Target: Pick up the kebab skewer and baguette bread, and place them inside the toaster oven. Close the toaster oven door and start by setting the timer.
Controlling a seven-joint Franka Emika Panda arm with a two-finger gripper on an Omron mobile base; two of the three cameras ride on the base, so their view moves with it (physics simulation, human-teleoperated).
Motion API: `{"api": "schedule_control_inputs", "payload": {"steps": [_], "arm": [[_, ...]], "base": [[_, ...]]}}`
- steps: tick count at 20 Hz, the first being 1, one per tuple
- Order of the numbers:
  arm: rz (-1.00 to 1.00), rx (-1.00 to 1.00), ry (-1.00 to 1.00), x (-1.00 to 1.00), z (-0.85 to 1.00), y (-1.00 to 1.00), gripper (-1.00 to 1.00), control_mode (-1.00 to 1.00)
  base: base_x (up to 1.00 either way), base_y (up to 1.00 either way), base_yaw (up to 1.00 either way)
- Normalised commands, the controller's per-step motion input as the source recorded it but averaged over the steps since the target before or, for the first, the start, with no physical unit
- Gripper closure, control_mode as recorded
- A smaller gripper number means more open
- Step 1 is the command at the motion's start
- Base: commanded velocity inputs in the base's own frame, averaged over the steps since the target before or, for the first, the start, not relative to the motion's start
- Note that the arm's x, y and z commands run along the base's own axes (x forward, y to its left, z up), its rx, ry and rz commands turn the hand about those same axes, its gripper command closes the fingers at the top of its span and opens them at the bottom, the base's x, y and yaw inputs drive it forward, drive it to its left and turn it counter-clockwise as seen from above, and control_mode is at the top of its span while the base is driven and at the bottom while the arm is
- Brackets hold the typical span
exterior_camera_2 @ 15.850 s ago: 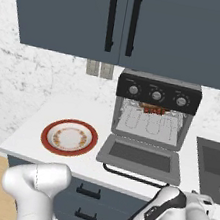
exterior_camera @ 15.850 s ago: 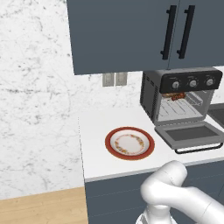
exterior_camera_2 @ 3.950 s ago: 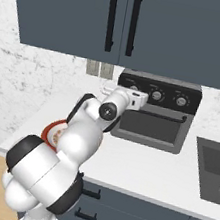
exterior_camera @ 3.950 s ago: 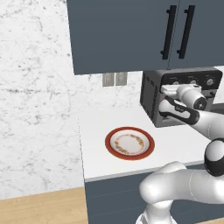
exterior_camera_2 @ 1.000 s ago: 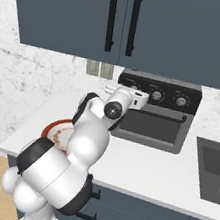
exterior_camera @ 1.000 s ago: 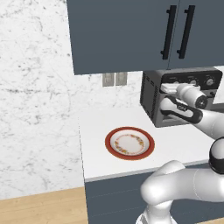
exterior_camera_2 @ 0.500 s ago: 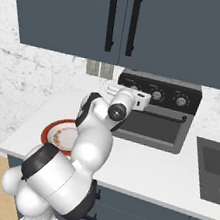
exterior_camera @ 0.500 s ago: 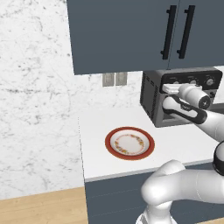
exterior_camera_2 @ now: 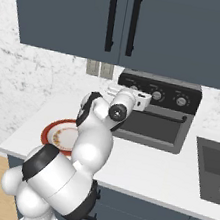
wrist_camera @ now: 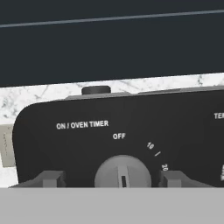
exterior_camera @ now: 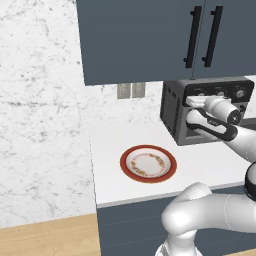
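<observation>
- Last step now, I reckon: the toaster oven door point(exterior_camera_2: 152, 127) is up and closed, and the plate point(exterior_camera: 148, 164) on the surface point(exterior_camera: 112, 165) has nothing on it, so all that's left is the timer.
- Can't see the skewer or the bread through the dark glass. My guess is they're inside, but it's only a guess.
- The toaster oven point(exterior_camera: 210, 112) sits at the back of the surface under the cabinets, and my pincer point(exterior_camera_2: 114, 89) is right up at the left end of its control panel.
- In the hand view, the timer knob point(wrist_camera: 123, 171) sits between the two fingertips point(wrist_camera: 53, 178), with its mark pointing up toward OFF.
- The pincer is spread with a gap on each side of the knob, so it isn't gripping anything.
- Next move, as I see it: squeeze onto the knob and roll the wrist clockwise toward the numbers, staying centred so the tips don't slip off.
</observation>
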Motion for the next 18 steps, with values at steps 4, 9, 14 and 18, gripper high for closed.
{"api": "schedule_control_inputs", "payload": {"steps": [4,9,14,18], "arm": [[0.00,0.00,0.00,0.00,0.00,0.00,1.00,-1.00],[0.00,0.00,-0.01,0.00,0.00,0.00,1.00,-1.00],[0.00,0.00,-0.01,0.00,0.00,0.00,1.00,-1.00],[-0.01,0.00,-0.07,-0.05,0.00,0.00,1.00,-1.00]], "base": [[0.00,0.00,0.00],[0.00,0.00,0.00],[0.00,0.00,0.00],[0.00,0.00,0.00]]}}
